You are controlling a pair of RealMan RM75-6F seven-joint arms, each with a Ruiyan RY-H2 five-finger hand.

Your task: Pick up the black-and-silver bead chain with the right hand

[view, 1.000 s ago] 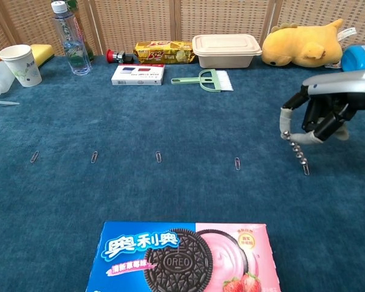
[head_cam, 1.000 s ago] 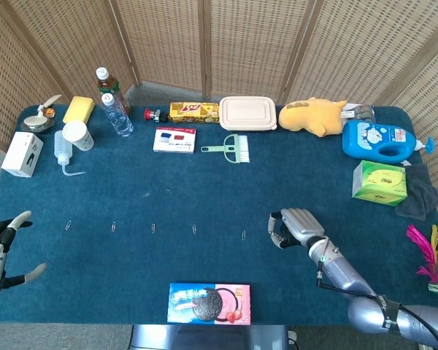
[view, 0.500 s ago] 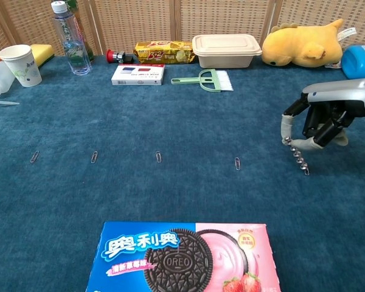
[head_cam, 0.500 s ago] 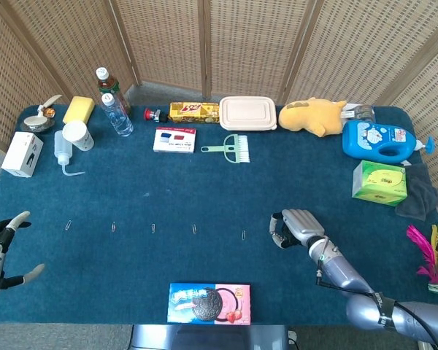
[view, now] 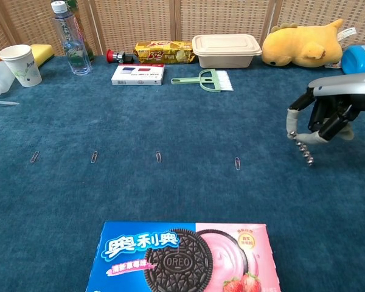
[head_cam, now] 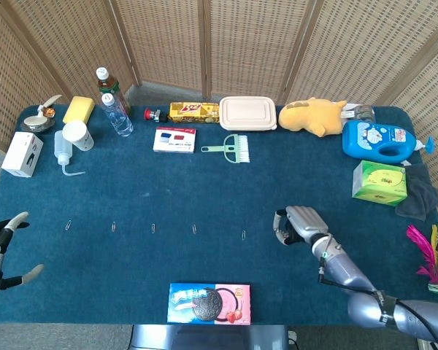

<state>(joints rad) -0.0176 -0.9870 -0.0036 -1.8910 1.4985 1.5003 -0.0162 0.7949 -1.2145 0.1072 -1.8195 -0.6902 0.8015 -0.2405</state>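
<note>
My right hand (view: 324,115) hovers over the blue cloth at the right, pinching the black-and-silver bead chain (view: 304,150) between thumb and fingers. The chain's short beaded end hangs down from the fingertips, clear of the cloth. From the head view the same right hand (head_cam: 298,224) shows as a curled fist near the front right, and the chain is too small to make out there. My left hand (head_cam: 1,248) is at the front left edge with its fingers spread and nothing in it.
Several paper clips (view: 158,157) lie in a row across the cloth. An Oreo box (view: 181,256) sits at the front edge. Along the back stand a lidded container (view: 225,50), a yellow plush (view: 303,44), a brush (view: 207,79) and bottles (view: 67,38).
My right hand has shifted slightly right with the chain. The left hand has barely moved.
</note>
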